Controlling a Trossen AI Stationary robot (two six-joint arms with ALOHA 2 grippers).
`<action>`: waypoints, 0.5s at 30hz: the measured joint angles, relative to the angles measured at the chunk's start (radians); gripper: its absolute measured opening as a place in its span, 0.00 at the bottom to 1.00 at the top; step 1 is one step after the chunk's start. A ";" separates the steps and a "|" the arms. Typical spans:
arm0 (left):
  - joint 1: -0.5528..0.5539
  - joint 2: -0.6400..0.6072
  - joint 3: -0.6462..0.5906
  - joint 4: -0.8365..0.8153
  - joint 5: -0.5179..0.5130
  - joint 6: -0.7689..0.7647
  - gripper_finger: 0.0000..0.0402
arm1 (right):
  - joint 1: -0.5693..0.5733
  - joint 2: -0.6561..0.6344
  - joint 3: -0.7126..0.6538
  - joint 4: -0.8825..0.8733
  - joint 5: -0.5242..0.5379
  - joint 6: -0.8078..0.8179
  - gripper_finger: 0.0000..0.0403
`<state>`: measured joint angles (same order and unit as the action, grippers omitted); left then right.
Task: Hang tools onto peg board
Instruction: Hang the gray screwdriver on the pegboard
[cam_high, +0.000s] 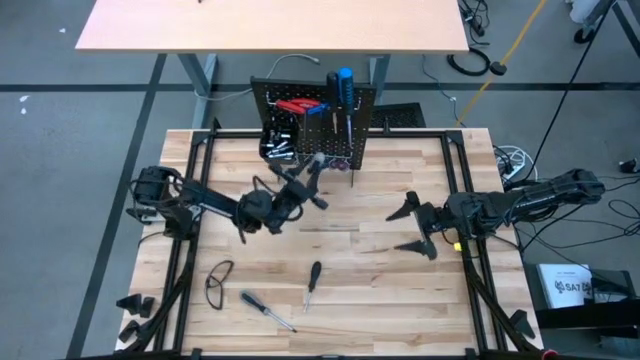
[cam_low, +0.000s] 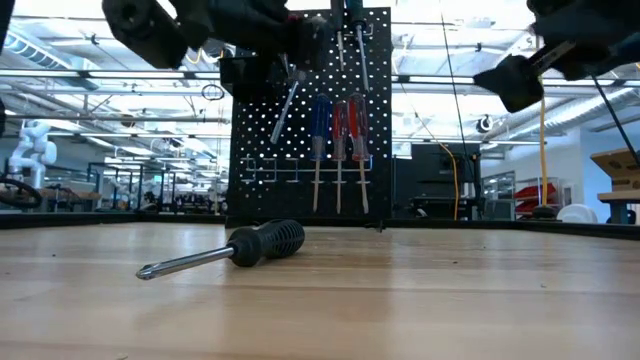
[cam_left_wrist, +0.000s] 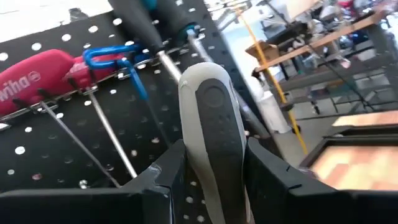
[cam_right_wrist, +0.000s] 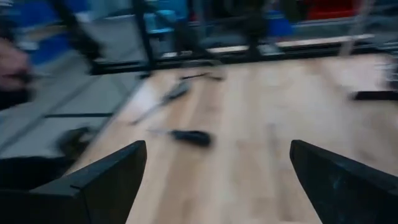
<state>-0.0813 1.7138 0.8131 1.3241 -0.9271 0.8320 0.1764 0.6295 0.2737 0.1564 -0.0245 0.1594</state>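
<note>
The black peg board (cam_high: 312, 118) stands at the table's far edge; red-handled pliers (cam_left_wrist: 37, 78) and red- and blue-handled screwdrivers (cam_low: 338, 135) hang on its hooks. My left gripper (cam_high: 300, 188) is just in front of the board, shut on a screwdriver with a grey-and-black handle (cam_left_wrist: 211, 118). My right gripper (cam_high: 418, 226) hangs open over the table's right side with nothing between its fingers. Two screwdrivers (cam_high: 312, 283) (cam_high: 266, 308) and a black looped tool (cam_high: 218, 281) lie flat near the front. My left gripper pinches the screwdriver's grey-and-black handle (cam_left_wrist: 214, 146) between its two fingers (cam_left_wrist: 163, 174), one on each side. The handle's rounded butt end (cam_left_wrist: 198, 74) sticks out past the fingers toward the peg board. The tool is lifted clear of the table, its metal shaft (cam_low: 285, 108) slanting down in front of the board.
A black-handled screwdriver (cam_low: 240, 248) lies on the wood close to the low camera. A black frame (cam_high: 200, 200) runs along the table's left, right and far sides. A second table (cam_high: 270, 25) stands beyond the peg board.
</note>
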 joint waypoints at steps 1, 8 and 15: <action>0.015 0.000 0.000 0.002 0.009 -0.010 0.31 | -0.002 0.010 0.000 0.003 0.042 -0.012 0.97; 0.090 -0.001 0.000 0.039 0.113 -0.015 0.31 | -0.047 0.175 0.000 0.166 0.072 -0.035 0.97; 0.148 -0.002 0.000 0.056 0.212 -0.015 0.31 | -0.054 0.405 0.000 0.476 0.084 -0.159 0.97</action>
<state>0.0664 1.7119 0.8135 1.3804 -0.7153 0.8173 0.1221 1.0346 0.2737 0.6320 0.0595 0.0009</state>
